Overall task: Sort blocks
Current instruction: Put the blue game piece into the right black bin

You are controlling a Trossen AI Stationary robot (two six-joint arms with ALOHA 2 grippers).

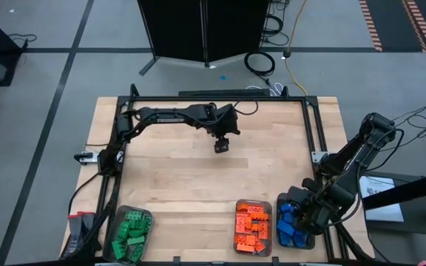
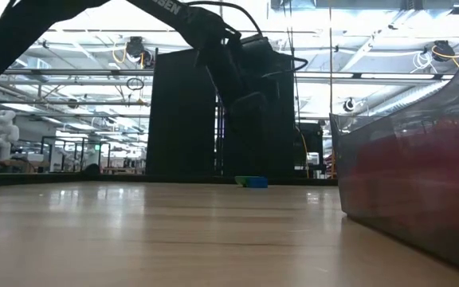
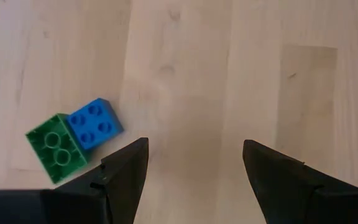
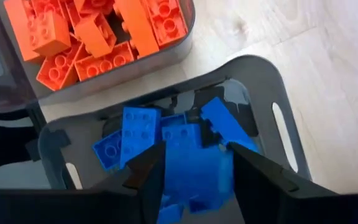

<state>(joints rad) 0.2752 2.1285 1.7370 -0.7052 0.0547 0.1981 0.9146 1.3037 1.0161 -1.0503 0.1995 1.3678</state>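
- The blocks are small studded plastic bricks in three colours, and most are sorted by colour into three clear trays along the near edge of the tabletop [image 1: 198, 185].
- Green blocks [image 1: 130, 235] fill the tray at the near left corner; they lie jumbled at all angles.
- Orange blocks [image 1: 251, 227] lie heaped in the middle tray [image 4: 185, 37], some with studs up, some on their sides.
- Blue blocks [image 4: 166, 146] lie piled in the tray [image 4: 263, 87] just beside the orange one, at the near right.
- Two blocks remain loose on the bare wood near the far middle: a blue block [image 3: 95, 123] with four studs up, touching a green block [image 3: 56, 147] turned to show its hollow underside with two rings.
- The left gripper [image 3: 194, 165] hovers over the wood just beside that pair, its jaws apart and holding nothing.
- The right gripper [image 4: 194, 168] hangs over the blue tray; its jaws stand part way apart with blue blocks showing between them, and I cannot tell whether one is gripped.
- In the low view white letters on the left arm read only in part, ending "SEN".
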